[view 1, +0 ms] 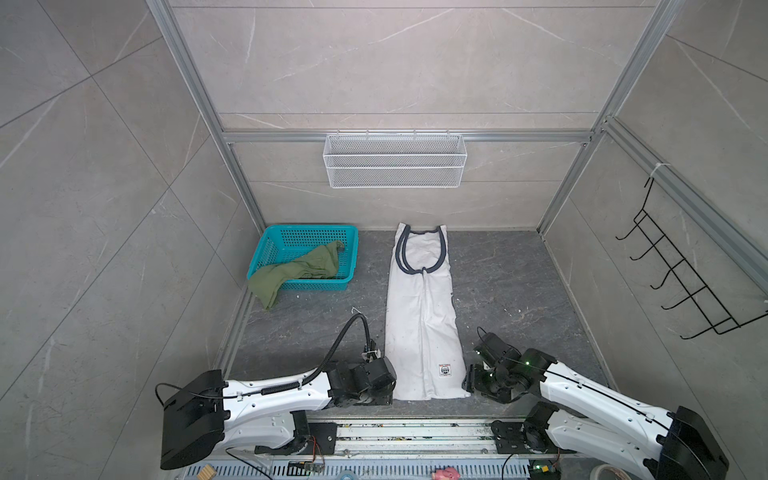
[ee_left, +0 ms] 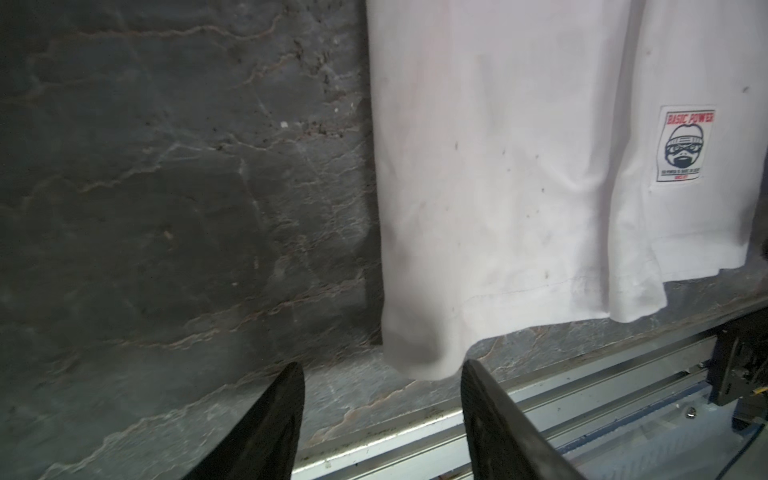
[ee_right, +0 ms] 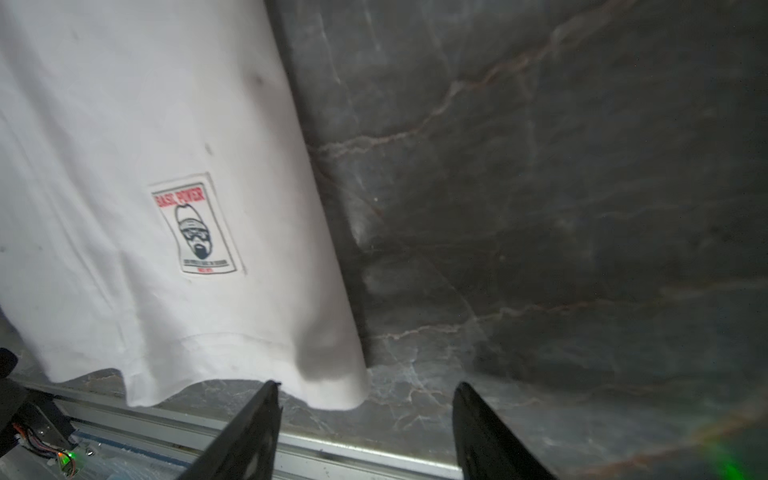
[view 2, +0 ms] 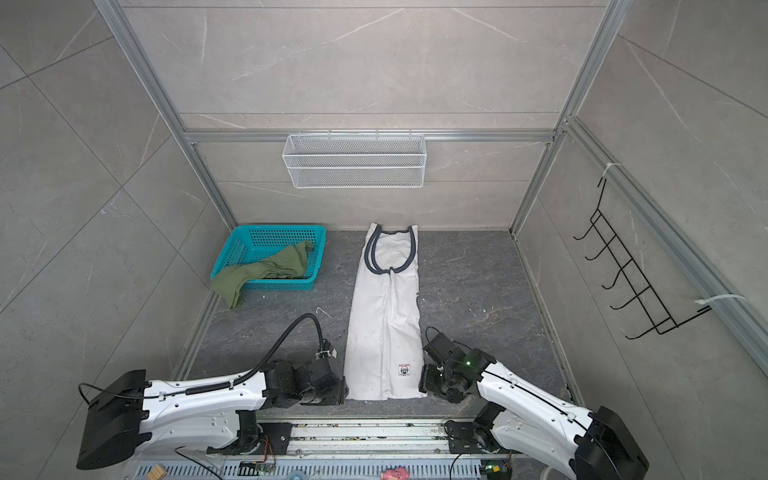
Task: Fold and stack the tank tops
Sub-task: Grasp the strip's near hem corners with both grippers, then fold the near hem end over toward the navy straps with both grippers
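White tank top flat on the surface, left hand wide, right hand wide — at its near corners.

This is a robot lab's test cell, dressed as a laundry corner. Grey tile-look panels sit in a bare aluminium frame on three sides of a dark stone-look worktop. A left arm and a right arm stand on a metal rail along the near edge, with loose wiring showing by it. The homely props are a white mesh basket hung on the back wall and a black hook rack on the right wall. A teal basket in the far left corner has a green top over its rim, and a white top lies flat mid-worktop.
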Robot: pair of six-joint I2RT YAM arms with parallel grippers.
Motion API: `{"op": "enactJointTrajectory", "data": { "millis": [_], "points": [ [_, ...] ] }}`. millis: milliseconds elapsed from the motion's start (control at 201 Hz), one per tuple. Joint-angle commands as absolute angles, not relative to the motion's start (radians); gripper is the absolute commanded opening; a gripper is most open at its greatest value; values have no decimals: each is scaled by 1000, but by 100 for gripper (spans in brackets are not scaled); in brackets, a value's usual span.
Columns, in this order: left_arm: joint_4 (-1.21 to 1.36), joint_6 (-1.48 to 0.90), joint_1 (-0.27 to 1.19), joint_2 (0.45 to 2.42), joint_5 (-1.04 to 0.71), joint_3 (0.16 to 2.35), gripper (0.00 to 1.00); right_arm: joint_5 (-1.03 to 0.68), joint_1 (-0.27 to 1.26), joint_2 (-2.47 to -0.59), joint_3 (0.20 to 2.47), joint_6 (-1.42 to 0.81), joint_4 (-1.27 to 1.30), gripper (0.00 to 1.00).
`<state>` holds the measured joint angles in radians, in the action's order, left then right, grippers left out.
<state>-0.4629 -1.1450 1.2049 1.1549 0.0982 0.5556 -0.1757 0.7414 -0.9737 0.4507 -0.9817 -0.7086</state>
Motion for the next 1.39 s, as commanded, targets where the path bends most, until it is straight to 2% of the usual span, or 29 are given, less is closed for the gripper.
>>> {"op": "enactJointTrajectory", "data": {
  "millis": [0,239,383,468,553,767,976,1041,1115,1279,1389],
  "points": [
    [-376,-1169,1184,1184,52,537,62,-209,767,-996,411,-1064,-620,62],
    [-341,-1160,1170,1238,19,520,51,-214,822,-1074,378,-1110,-497,50],
    [-329,-1146,1170,1260,0,536,41,-183,864,-1105,402,-1126,-506,31],
    [-331,-1137,1171,1265,-6,549,31,-144,902,-1090,429,-1152,-560,19],
    [-347,-1138,1176,1247,-11,557,21,-97,957,-1057,457,-1189,-635,13],
    [-525,-1114,1262,1169,90,676,0,1,1106,-954,542,-1299,-837,7],
    [-577,-1063,1282,1117,158,824,0,155,1149,-909,712,-1324,-1025,7],
    [-615,-1021,1245,1128,185,894,0,232,1117,-916,779,-1282,-1061,7],
    [-636,-965,1158,1161,177,963,0,244,1025,-953,855,-1184,-1062,7],
    [-585,-846,962,1286,109,1097,0,132,737,-1081,966,-892,-912,7],
    [-541,-776,868,1408,90,1198,0,55,616,-1237,1075,-765,-808,7]
  ]
}}
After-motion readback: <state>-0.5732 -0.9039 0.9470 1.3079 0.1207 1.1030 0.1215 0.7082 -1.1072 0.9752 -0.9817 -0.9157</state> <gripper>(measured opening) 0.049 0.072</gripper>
